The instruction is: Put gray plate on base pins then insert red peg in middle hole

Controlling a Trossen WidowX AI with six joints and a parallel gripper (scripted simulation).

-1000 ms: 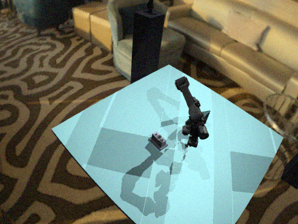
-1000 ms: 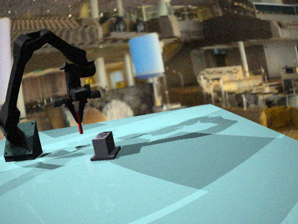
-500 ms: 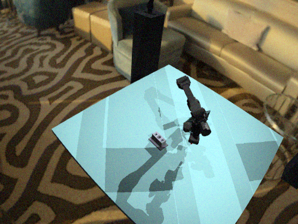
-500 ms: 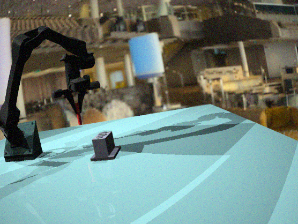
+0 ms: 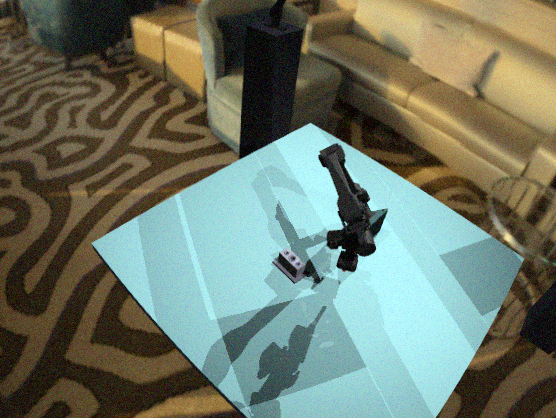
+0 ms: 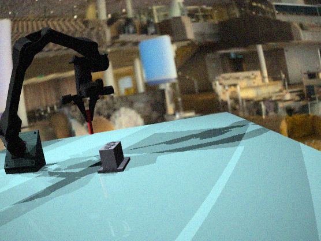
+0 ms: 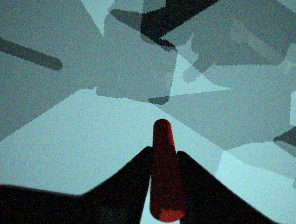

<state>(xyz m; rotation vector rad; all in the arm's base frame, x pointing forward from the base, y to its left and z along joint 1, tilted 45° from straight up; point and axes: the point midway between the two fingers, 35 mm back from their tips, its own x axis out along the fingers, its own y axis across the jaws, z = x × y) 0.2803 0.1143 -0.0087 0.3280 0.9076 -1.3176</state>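
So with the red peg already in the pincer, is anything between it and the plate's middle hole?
Nothing visible stands in the way. The pincer is shut on the red peg, held upright in the air, off to the side of the gray plate on its base. The table between them shows only shadows.

One arm [image 6: 17,72], one gripper [image 6: 89,115], one red peg [image 7: 165,175], one gray plate [image 5: 291,259], one base [image 6: 121,166], one table [image 5: 425,310]
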